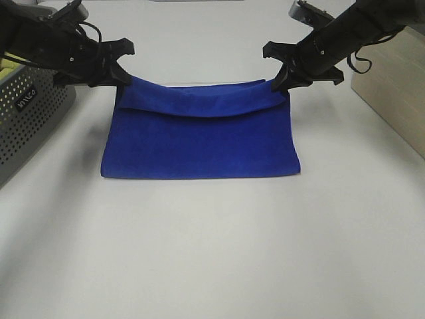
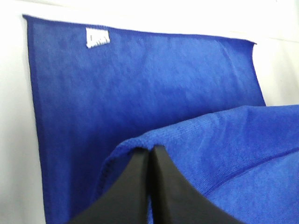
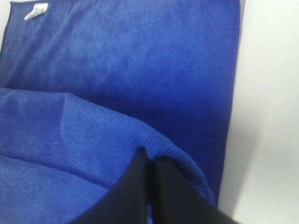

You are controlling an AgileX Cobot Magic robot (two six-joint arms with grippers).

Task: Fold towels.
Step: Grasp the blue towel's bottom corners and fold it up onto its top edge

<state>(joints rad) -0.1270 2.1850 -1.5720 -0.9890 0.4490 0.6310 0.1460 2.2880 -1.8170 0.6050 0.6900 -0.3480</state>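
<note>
White table (image 1: 212, 259); left claw (image 1: 121, 73), right claw (image 1: 282, 76) clamp towel (image 1: 199, 146) corners (middle sags); uneven travel would likely skew the fold.

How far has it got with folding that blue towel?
Done: both corners of one edge are caught. In hand: the left gripper and right gripper pinch the blue towel, with a flap raised over its flat part. Left: laying the flap down flat, letting go, and probably further folds.
</note>
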